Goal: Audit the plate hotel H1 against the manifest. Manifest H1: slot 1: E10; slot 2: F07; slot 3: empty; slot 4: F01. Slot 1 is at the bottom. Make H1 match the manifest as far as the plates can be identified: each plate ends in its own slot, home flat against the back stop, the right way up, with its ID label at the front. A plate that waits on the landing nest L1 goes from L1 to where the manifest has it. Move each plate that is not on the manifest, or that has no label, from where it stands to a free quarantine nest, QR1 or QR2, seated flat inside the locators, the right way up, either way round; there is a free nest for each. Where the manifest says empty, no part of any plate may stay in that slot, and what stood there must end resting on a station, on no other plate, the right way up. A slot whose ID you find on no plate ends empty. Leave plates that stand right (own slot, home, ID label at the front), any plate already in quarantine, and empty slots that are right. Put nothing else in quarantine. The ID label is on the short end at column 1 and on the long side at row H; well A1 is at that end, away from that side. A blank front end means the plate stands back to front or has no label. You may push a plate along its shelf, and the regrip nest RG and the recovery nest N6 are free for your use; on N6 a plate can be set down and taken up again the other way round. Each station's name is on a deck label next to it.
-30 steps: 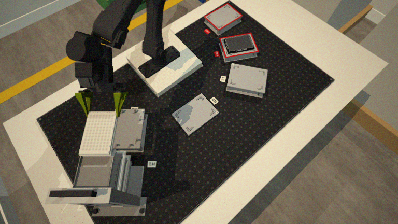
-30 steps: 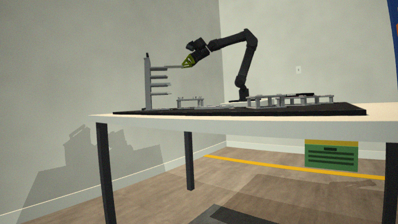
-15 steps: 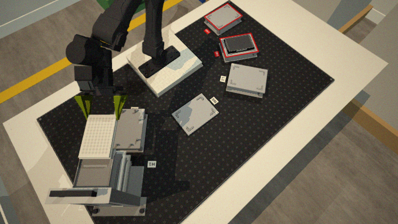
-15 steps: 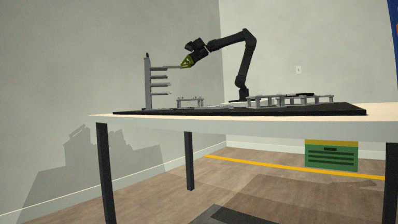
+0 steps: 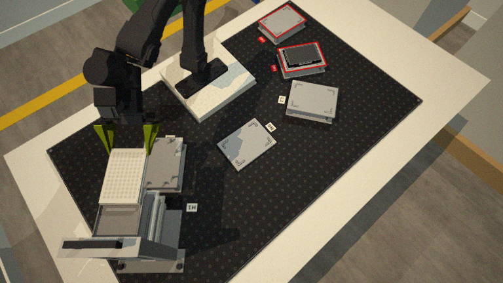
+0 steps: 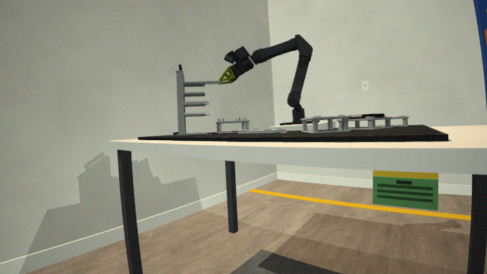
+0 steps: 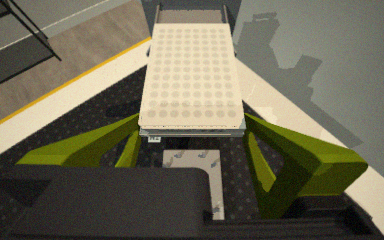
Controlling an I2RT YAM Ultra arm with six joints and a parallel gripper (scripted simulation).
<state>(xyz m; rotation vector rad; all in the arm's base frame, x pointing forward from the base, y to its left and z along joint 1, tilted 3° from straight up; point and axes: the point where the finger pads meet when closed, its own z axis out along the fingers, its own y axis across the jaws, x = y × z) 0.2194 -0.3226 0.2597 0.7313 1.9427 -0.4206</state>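
Note:
My gripper [image 5: 129, 152] [image 6: 222, 82] [image 7: 191, 119] is shut on the long sides of a white plate [image 5: 122, 175] [image 7: 190, 72], near its front end. The plate is level, wells up, in front of slot 4 of hotel H1 [image 5: 130, 242] [image 6: 180, 102]. Its back end is at the top shelf [image 5: 116, 224] [image 7: 190, 16]; most of it sticks out in front. I can read no label on its front end. What the lower shelves hold cannot be told. A dark plate [image 5: 302, 56] lies on the nearer red-edged quarantine nest [image 5: 304, 71]. Landing nest L1 [image 5: 311, 98] is empty.
The regrip nest [image 5: 163, 165] [image 7: 220, 180] stands below and beside the held plate, empty. Recovery nest N6 [image 5: 246, 144] is empty in the middle of the mat. The farther quarantine nest [image 5: 281, 20] is empty. The hotel's back wall rises behind the shelves.

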